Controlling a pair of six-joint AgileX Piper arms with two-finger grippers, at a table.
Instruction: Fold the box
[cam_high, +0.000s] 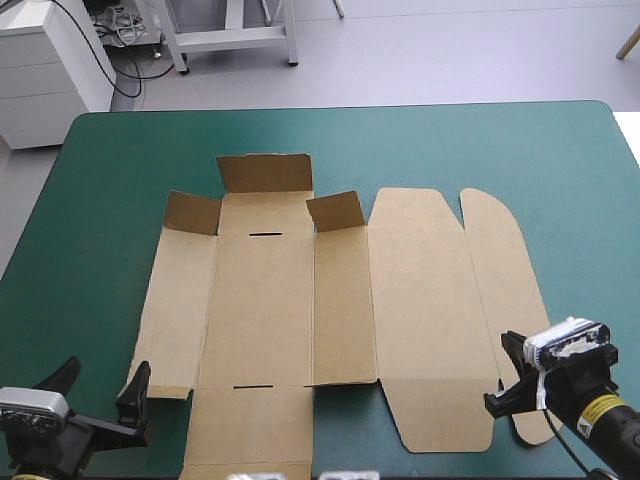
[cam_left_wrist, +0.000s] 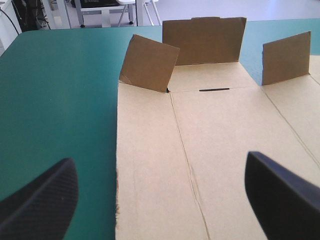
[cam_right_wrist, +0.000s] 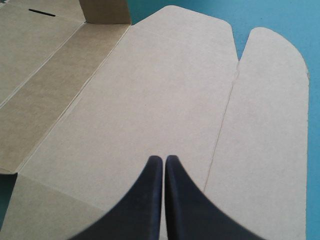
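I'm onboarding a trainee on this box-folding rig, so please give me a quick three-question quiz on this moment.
1. True or false: the box lies entirely flat on the table.
2. The left claw stands open; the right claw is: A) open B) shut C) out of view.
3. Fill in: ___ flaps stand raised at the box's far end.
Key: 1 false; 2 B; 3 three.
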